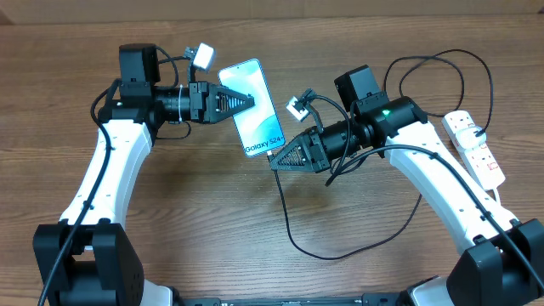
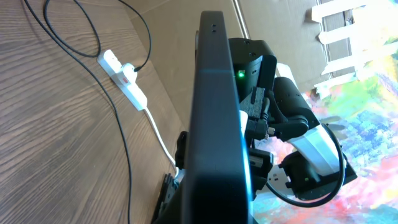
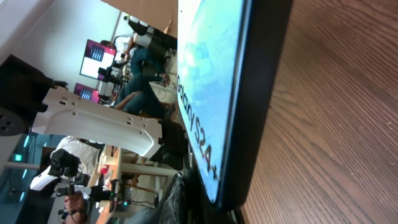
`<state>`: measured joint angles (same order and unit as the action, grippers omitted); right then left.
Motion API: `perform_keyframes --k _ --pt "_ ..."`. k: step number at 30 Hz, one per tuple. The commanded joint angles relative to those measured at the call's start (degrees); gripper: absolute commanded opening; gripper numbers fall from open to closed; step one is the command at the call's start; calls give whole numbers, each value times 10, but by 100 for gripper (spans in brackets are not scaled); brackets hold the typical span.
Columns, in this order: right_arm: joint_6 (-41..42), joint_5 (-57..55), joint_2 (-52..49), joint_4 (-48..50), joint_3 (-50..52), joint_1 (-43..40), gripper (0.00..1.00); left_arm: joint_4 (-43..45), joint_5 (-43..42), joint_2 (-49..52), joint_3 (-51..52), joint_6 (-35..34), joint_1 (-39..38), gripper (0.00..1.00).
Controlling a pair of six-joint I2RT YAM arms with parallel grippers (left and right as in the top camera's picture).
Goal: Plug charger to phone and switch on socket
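Observation:
The phone point(image 1: 252, 106) is held tilted above the table, its light blue screen up and the "Galaxy S24" text at its near end. My left gripper point(image 1: 248, 100) is shut on its upper left edge. In the left wrist view the phone point(image 2: 214, 124) shows edge-on as a dark bar. My right gripper point(image 1: 276, 161) is shut at the phone's text end, and the thin black charger cable point(image 1: 289, 228) comes out from it. The connector tip is hidden. Close in the right wrist view is the phone point(image 3: 211, 81), with one of the gripper's fingers point(image 3: 175, 202) beside its lower end.
The white socket strip point(image 1: 476, 146) lies at the far right table edge, also seen as the socket strip point(image 2: 124, 74) in the left wrist view. The black cable loops over the table front of centre and curls behind the right arm point(image 1: 425, 161). The table point(image 1: 204, 212) is brown wood.

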<state>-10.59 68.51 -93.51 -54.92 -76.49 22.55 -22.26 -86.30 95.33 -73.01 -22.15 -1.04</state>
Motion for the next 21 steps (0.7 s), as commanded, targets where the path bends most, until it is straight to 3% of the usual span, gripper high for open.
perform_keyframes --k 1,10,21 --pt "3 0 -1 2 -1 0 4 5 -16 -9 -9 -2 -2 4" --pt "3 -17 -1 6 -1 9 4 49 -16 -9 -9 -50 -2 4" --pt "4 -17 -1 14 -1 9 4 51 -18 -9 -9 -51 -2 4"
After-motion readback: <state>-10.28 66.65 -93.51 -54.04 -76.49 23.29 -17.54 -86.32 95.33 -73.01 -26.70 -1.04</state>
